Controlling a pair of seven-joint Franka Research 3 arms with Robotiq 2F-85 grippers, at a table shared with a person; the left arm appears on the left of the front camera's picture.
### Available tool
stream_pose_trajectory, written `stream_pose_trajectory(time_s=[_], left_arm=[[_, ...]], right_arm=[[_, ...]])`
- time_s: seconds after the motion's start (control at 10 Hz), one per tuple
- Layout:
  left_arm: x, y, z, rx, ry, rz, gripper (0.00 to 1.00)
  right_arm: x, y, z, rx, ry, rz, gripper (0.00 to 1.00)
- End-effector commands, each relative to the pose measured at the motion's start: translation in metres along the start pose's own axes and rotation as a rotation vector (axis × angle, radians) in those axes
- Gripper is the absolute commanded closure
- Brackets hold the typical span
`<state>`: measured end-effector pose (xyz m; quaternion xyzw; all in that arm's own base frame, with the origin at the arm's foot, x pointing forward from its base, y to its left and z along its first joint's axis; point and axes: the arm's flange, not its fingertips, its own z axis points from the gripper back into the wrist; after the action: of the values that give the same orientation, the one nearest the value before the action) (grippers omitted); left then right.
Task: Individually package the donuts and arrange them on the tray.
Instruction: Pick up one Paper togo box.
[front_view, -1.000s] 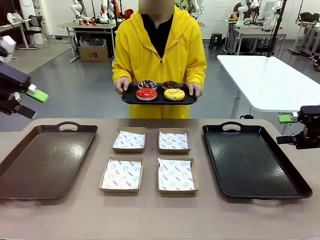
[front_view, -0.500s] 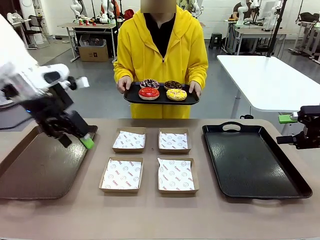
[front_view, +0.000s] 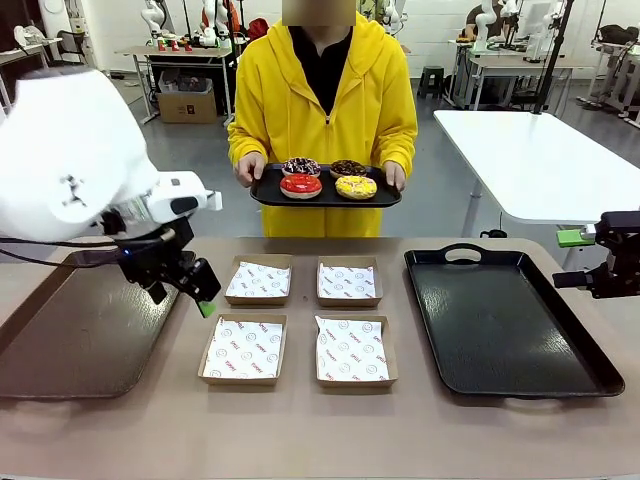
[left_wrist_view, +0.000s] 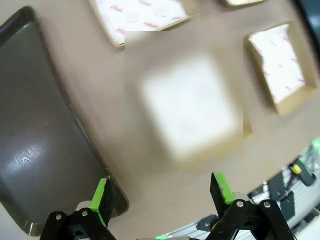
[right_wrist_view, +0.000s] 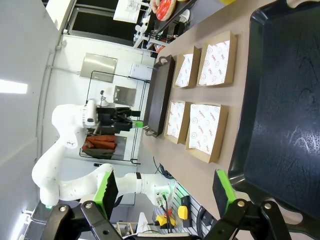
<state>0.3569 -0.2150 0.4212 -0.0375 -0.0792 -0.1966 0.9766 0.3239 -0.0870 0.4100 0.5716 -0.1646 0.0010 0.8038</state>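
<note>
Left tool (front_view: 185, 297) — jaws wide — beside near-left box (front_view: 244, 381)

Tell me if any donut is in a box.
No, all four donuts sit on the tray the person holds; the boxes hold only paper.

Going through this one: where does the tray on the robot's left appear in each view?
Front: left tray lies on the table at picture left, left of the boxes.
Left wrist: along the left side, its corner reaching the bottom edge; boxes to the right.
Right wrist: upper middle, nearly edge-on, just left of the boxes.
Shared landmark: the four paper-lined boxes beside it.
</note>
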Motion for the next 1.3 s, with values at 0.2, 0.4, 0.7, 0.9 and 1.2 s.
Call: stream_pose_trajectory(time_s=[0.2, 0.4, 0.7, 0.9, 1.2], left_arm=[[0.016, -0.024, -0.035, 0.018, 0.047, 0.103, 0.0], [0.021, -0.017, -0.046, 0.014, 0.016, 0.163, 0.0], [0.01, -0.019, -0.041, 0.019, 0.065, 0.091, 0.0], [0.01, -0.019, -0.041, 0.019, 0.065, 0.091, 0.0], [0.014, -0.021, -0.044, 0.009, 0.061, 0.109, 0.0]], right_arm=[[0.001, -0.001, -0.001, 0.018, -0.009, 0.006, 0.0], [0.001, -0.001, -0.001, 0.018, -0.009, 0.006, 0.0], [0.001, -0.001, -0.001, 0.018, -0.009, 0.006, 0.0], [0.001, -0.001, -0.001, 0.018, -0.009, 0.006, 0.0], [0.001, -0.001, -0.001, 0.018, -0.009, 0.006, 0.0]])
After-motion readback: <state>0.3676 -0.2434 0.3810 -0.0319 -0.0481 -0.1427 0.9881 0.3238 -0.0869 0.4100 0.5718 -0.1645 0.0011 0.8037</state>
